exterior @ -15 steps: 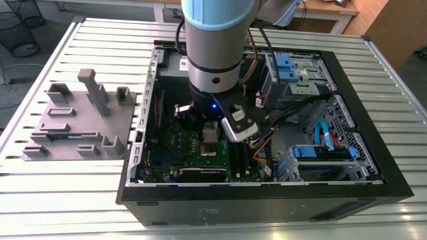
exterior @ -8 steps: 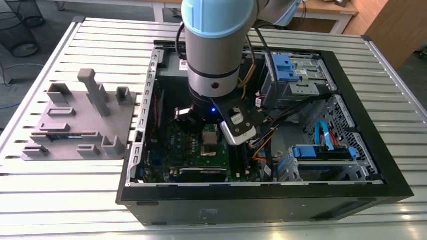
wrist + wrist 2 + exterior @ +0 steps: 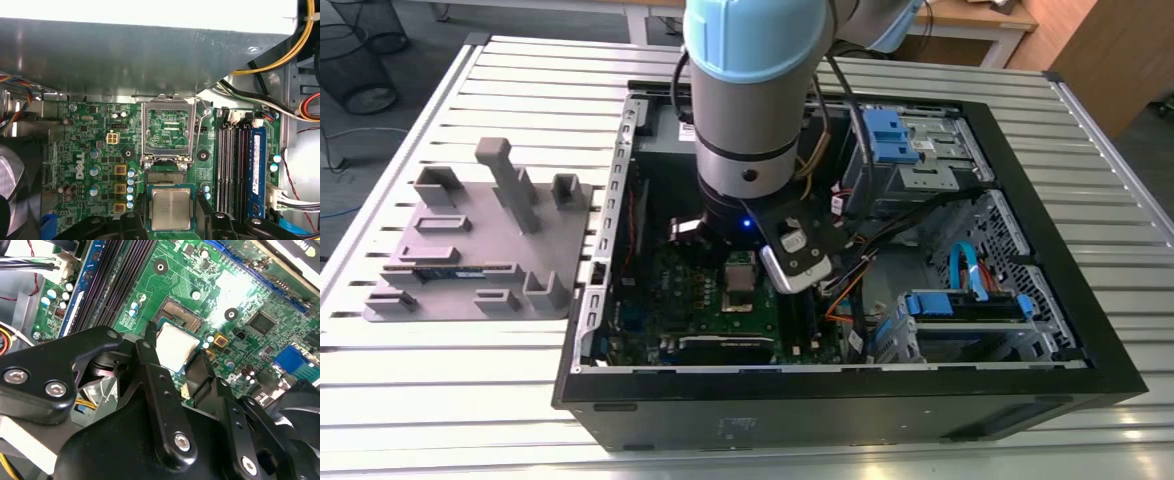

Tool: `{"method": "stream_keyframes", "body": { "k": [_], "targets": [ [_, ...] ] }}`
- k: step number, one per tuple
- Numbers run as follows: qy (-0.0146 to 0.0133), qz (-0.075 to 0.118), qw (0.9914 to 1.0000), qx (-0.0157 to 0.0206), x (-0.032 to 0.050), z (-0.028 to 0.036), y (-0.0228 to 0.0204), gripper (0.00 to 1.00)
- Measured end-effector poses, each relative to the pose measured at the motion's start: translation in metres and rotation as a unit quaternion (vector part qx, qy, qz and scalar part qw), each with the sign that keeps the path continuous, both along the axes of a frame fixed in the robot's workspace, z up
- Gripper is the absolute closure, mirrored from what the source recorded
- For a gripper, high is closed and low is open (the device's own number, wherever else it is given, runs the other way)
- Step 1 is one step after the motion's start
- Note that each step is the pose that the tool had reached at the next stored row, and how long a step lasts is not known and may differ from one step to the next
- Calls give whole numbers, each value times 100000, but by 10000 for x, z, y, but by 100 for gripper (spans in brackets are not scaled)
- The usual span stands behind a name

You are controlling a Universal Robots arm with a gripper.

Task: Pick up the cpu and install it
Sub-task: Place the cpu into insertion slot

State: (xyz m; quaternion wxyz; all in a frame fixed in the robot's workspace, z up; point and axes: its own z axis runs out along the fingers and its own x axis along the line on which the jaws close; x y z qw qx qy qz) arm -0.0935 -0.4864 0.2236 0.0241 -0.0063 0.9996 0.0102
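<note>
The cpu, a flat square chip with a silver top, sits between the two black fingers of my gripper, which is shut on it. It hangs just beside the open socket, whose gold contact field shows. The metal socket frame stands flipped up behind it. In the second wrist view the cpu overlaps one edge of the socket, with the gripper clamped on its sides. In the exterior view the arm reaches down into the computer case over the motherboard.
Memory slots with a blue stick run close beside the socket. Cables and a metal wall crowd the space behind it. A blue drive cage fills the case at the exterior view's right. A grey fixture plate lies outside the case.
</note>
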Motion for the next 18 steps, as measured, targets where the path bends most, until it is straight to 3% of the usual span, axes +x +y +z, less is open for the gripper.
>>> {"method": "stream_keyframes", "body": {
  "k": [8, 18],
  "targets": [
    [0, -4, 100000, -6, -5, -87, -8, 53],
    [-2, -9, 100000, -17, -5, -190, -53, 53]
  ]
}}
